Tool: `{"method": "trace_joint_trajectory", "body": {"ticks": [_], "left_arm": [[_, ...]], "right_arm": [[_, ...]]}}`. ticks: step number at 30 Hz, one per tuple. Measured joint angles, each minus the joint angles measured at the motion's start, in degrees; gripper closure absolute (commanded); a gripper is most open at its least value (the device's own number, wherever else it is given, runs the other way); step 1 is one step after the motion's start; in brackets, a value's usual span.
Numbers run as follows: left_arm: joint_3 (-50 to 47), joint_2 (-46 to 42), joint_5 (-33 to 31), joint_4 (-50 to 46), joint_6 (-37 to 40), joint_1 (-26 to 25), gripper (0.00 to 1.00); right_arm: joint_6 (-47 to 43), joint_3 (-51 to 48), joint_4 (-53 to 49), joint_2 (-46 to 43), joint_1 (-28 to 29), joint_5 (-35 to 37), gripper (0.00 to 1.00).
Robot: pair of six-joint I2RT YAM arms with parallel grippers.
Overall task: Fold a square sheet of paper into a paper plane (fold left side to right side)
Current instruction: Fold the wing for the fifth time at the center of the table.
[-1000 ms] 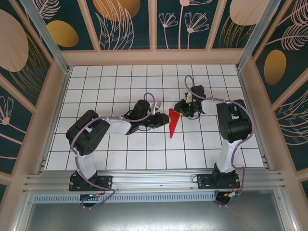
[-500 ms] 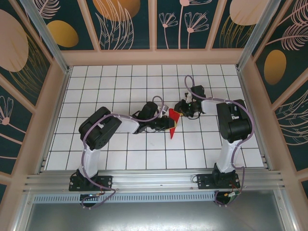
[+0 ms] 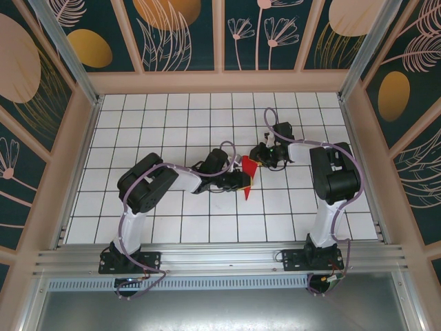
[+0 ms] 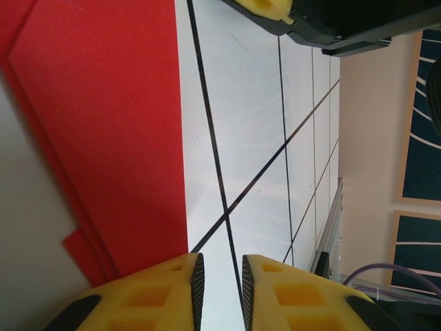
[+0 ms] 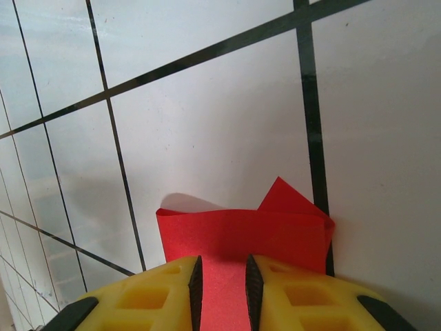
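Observation:
The red paper, folded into a narrow pointed paper plane (image 3: 247, 167), lies flat on the white grid near the middle. My left gripper (image 3: 244, 181) reaches across it, with its fingertips low at the right edge. In the left wrist view the plane (image 4: 103, 124) runs along the left, and my left gripper (image 4: 220, 293) has its jaws a narrow gap apart over bare tile. My right gripper (image 3: 257, 162) is at the plane's wide far end. In the right wrist view, my right gripper (image 5: 222, 289) has its jaws slightly apart on top of the red layers (image 5: 241, 234), whose edge lifts a little.
The white gridded table (image 3: 172, 131) is walled by beige frames with dark flower panels. A metal rail (image 3: 220, 258) runs along the near edge. The right gripper's yellow finger (image 4: 265, 8) shows at the top of the left wrist view.
My left arm has reached to the right until its gripper's fingertips are at the plane's right edge, and its jaws have narrowed slightly. The right arm and the paper have stayed put.

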Motion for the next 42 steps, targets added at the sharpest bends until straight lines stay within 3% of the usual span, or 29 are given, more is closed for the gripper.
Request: {"method": "trace_joint_trajectory", "body": {"ticks": [6, 16, 21, 31, 42], "left_arm": [[2.1, 0.4, -1.0, -4.3, 0.7, -0.5, 0.78], [9.1, 0.7, -5.9, -19.4, 6.1, -2.2, 0.82], [12.4, 1.2, -8.3, -25.7, 8.5, -3.0, 0.84], [13.4, 1.5, -9.3, -27.7, 9.6, -3.2, 0.86], [13.6, 1.5, -9.5, -28.1, 9.7, -3.3, 0.88]], "right_arm": [[-0.5, 0.1, -0.2, 0.2, 0.0, 0.6, 0.79], [-0.8, 0.1, -0.2, -0.1, 0.1, 1.1, 0.86], [-0.8, -2.7, 1.2, -4.1, 0.0, 2.9, 0.91], [-0.7, -10.9, 5.9, -18.4, -1.2, 0.1, 0.97], [0.2, -15.1, 10.0, -12.0, 0.9, -4.2, 0.97]]}}
